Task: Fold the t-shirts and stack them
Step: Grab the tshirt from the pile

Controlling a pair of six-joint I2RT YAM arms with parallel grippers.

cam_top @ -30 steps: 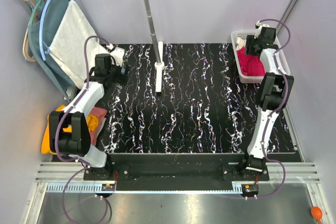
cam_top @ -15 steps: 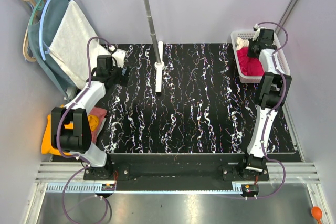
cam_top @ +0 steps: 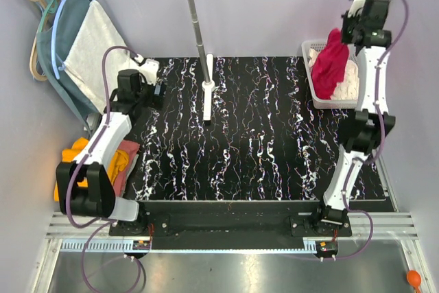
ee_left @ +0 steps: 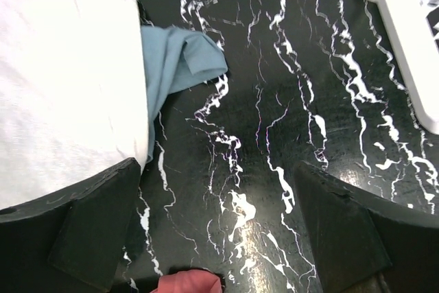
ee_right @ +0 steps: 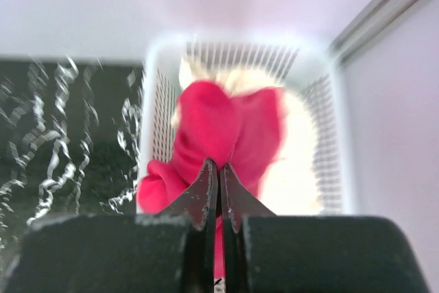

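Observation:
My right gripper (cam_top: 354,31) (ee_right: 219,165) is raised above the white basket (cam_top: 306,51) at the back right and is shut on the crimson-pink t-shirt (cam_top: 329,66) (ee_right: 226,128). The shirt hangs from it, its lower end still in the basket. A cream-white t-shirt (cam_top: 351,84) (ee_right: 302,162) lies in the basket under it. An orange-yellow t-shirt (cam_top: 74,153) and a dusty pink t-shirt (cam_top: 127,153) (ee_left: 188,283) lie bunched at the table's left edge. My left gripper (cam_top: 158,91) (ee_left: 219,228) hovers open over bare table near the back left, holding nothing.
A clothes rail on a white-footed pole (cam_top: 208,90) (ee_left: 411,32) stands at the back centre. Pale grey-white (cam_top: 92,49) (ee_left: 62,80) and teal-blue (cam_top: 65,39) (ee_left: 182,60) garments hang from it at the back left, draping onto the black marbled table (cam_top: 247,135).
My right gripper shut on the crimson-pink t-shirt in the basket and lifted it upward, uncovering the cream-white one. The left arm shifted slightly, its gripper still open.

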